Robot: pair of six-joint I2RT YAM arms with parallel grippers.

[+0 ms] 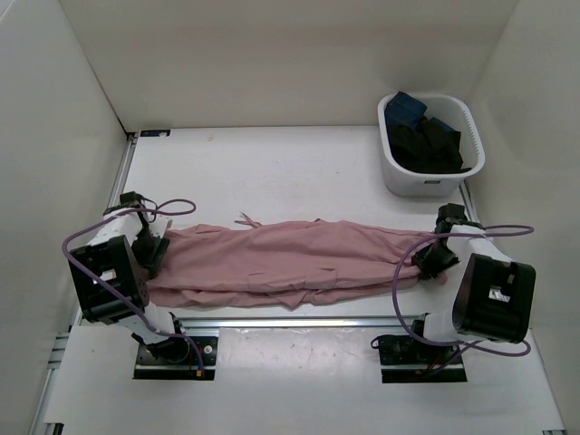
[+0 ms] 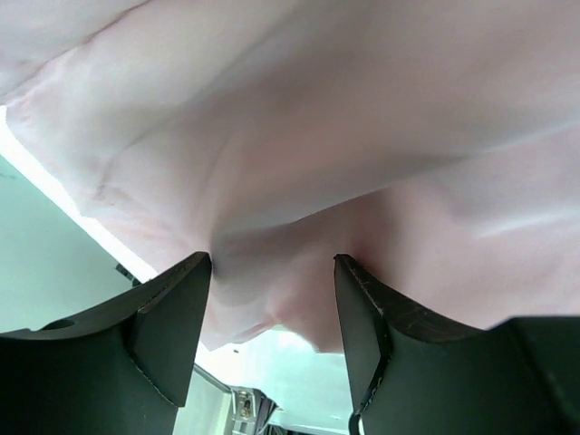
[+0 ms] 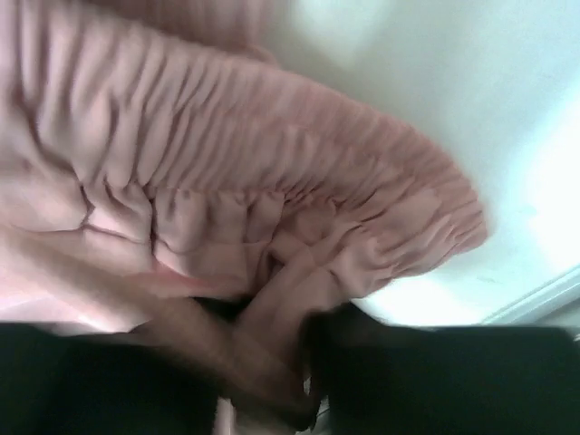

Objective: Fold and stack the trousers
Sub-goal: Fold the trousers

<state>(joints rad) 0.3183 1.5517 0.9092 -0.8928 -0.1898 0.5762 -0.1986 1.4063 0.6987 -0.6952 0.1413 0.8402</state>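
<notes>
The dusty-pink trousers (image 1: 290, 263) lie stretched left to right across the table near the front rail. My left gripper (image 1: 149, 249) is at their left end. In the left wrist view the trousers (image 2: 317, 136) lie beyond the fingers (image 2: 172, 313) of my left gripper (image 2: 272, 263), whose jaws stand wide apart. My right gripper (image 1: 435, 260) is at the right end. In the right wrist view my right gripper (image 3: 272, 326) is shut on a fold just below the gathered waistband (image 3: 299, 181). The view is blurred.
A white basket (image 1: 403, 181) at the back right holds dark blue and black garments (image 1: 421, 136). A metal rail (image 1: 290, 319) runs along the front of the table between the arm bases. White walls close in the left, right and back.
</notes>
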